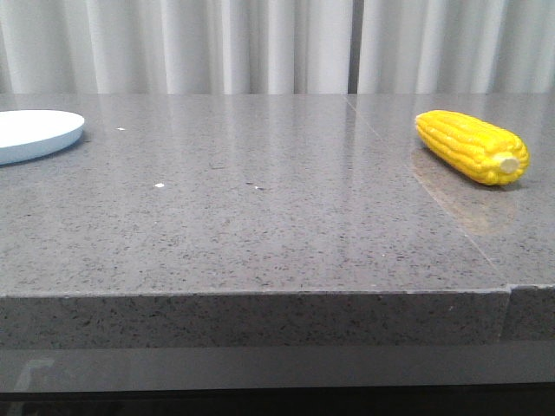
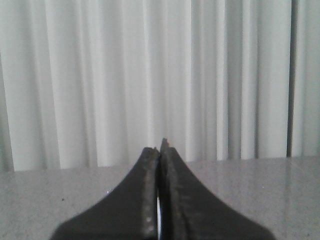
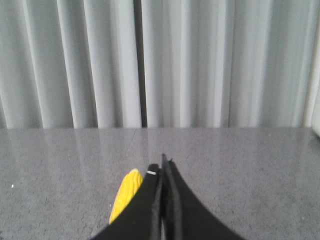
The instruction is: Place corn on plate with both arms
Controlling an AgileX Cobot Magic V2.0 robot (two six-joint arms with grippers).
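The yellow corn (image 1: 471,146) lies on the grey stone table at the right, its cream stub end pointing toward me. The pale blue-white plate (image 1: 35,133) sits at the far left edge, partly cut off. Neither gripper shows in the front view. My left gripper (image 2: 160,150) is shut and empty, facing the curtain with only table in front of it. My right gripper (image 3: 163,165) is shut and empty; the corn (image 3: 126,192) lies on the table beside and beyond its fingers, partly hidden by them.
The grey speckled table (image 1: 260,225) has a seam (image 1: 434,186) running along its right part and a front edge near me. White curtains (image 1: 260,43) hang behind it. A few small white specks (image 1: 159,185) lie on the surface.
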